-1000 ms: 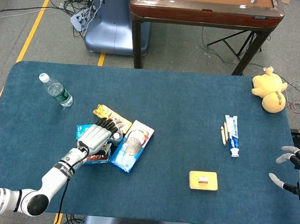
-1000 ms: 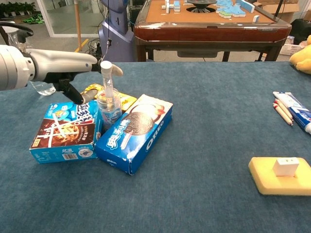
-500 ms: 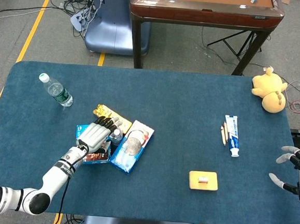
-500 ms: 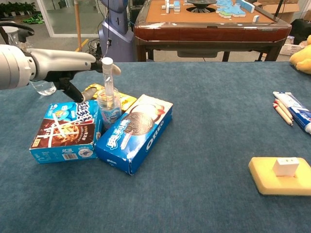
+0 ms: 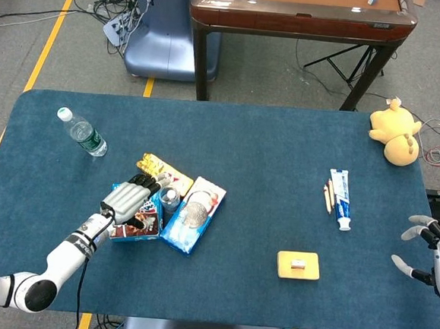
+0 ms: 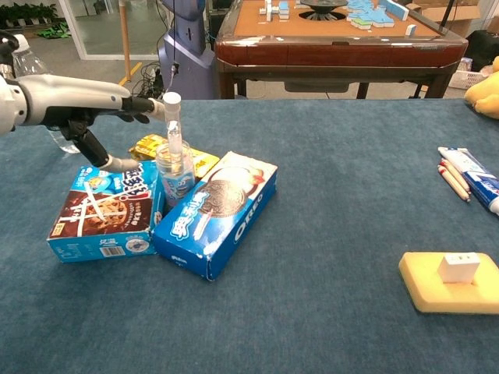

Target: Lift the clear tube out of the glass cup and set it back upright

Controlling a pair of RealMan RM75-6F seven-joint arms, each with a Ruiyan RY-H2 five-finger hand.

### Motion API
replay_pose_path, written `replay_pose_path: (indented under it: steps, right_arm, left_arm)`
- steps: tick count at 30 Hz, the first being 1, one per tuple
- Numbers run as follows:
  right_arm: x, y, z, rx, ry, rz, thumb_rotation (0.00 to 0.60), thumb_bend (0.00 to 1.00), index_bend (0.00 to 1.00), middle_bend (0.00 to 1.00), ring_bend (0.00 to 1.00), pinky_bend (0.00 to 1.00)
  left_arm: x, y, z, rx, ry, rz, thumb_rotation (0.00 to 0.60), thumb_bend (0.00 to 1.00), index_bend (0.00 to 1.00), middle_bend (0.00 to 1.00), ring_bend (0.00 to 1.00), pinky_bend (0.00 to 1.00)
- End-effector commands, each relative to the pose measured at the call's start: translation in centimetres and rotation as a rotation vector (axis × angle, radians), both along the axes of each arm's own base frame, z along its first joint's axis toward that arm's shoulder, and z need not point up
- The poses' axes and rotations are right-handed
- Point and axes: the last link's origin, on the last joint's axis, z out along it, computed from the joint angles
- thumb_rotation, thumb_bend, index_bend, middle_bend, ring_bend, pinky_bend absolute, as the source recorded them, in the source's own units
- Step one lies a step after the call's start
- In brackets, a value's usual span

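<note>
One yellow block (image 6: 444, 282) nearest, well right of glass cup (image 6: 174, 173); two cookie boxes flank cup; one clear tube (image 6: 172, 128) upright inside; left hand (image 6: 93, 101) fingers extended by tube cap, empty; right hand (image 5: 434, 252) fingers spread, far right

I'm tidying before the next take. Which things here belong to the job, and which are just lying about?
Job: clear tube with white cap; glass cup; left hand.

Lying about: blue Oreo box; blue cookie box; plastic water bottle; yellow plush toy; toothpaste tube.
</note>
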Motion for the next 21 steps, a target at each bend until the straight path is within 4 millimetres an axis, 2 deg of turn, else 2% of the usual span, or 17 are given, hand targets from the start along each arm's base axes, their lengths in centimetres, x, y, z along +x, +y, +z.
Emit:
replay_pose_path:
  steps: [1,3,10,21]
  right_arm:
    - [0.0,0.0,0.0,0.000,0.000,-0.001,0.600,0.01,0.53,0.32,0.27,0.50]
    - [0.0,0.0,0.0,0.001,0.000,-0.001,0.600,0.01,0.53,0.32,0.27,0.50]
    - [0.0,0.0,0.0,-0.001,-0.001,0.000,0.600,0.01,0.53,0.32,0.27,0.50]
    - [0.0,0.0,0.1,0.000,-0.002,0.001,0.600,0.01,0.53,0.32,0.27,0.50]
  left_arm:
    - [-0.1,0.2,0.3,-0.028,-0.051,0.030,0.600,0.13,0.00,0.00,0.00,0.00]
    - [-0.1,0.4,0.2,-0.044,-0.092,0.055,0.600,0.10,0.01,0.00,0.00,0.00]
    - [-0.4,0.9,-0.1,-0.049,-0.225,0.131,0.600,0.10,0.16,0.00,0.00,0.00]
    - [-1.5,1.5,-1.1,0.000,-0.307,0.199,0.600,0.10,0.25,0.00,0.00,0.00]
